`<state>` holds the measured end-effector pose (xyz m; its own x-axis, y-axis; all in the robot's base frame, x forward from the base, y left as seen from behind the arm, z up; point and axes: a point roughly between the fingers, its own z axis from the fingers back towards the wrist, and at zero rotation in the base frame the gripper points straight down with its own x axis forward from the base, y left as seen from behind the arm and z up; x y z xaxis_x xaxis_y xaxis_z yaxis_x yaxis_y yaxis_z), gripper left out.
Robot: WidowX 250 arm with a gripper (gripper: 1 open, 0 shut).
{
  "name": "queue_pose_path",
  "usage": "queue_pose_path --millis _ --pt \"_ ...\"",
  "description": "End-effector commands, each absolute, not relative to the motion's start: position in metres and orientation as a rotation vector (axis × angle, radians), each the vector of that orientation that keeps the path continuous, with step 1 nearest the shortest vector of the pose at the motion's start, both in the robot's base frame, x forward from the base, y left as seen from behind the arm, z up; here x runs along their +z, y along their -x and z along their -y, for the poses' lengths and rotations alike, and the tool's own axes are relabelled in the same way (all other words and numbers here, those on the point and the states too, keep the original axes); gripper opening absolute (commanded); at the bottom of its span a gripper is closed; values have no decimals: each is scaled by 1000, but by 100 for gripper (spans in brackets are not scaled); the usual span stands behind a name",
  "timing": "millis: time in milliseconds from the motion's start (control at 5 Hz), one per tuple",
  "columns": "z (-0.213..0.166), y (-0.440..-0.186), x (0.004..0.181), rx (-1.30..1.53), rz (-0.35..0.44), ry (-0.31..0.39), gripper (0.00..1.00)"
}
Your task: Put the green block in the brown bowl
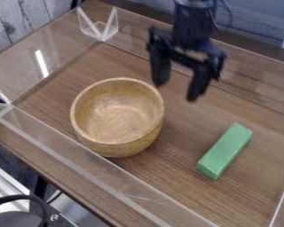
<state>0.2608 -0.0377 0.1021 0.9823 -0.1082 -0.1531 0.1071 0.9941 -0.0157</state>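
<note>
Caught in a blur by the far right side of the brown bowl [88, 133]: an open, empty claw [183, 78], probably spread to straddle the green block [225, 151]. Lying to the bowl's right on the tabletop [169, 182], nearer the camera than the claw and farther right; apparently placed apart for easy gripping.

Green block [225, 152]: matte bright green bar, lying flat on the wood at our right, slanted, far end rightward | Brown bowl [116, 117]: round, light-brown, thick-rimmed, upright at our left, apart from the block
</note>
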Motion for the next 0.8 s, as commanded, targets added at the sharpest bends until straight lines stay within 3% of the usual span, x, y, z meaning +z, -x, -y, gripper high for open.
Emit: queue_pose_path --millis 0,600 --pt "67 -250 106 -169 -79 5 100" --pt "90 -255 68 -229 -78 20 100"
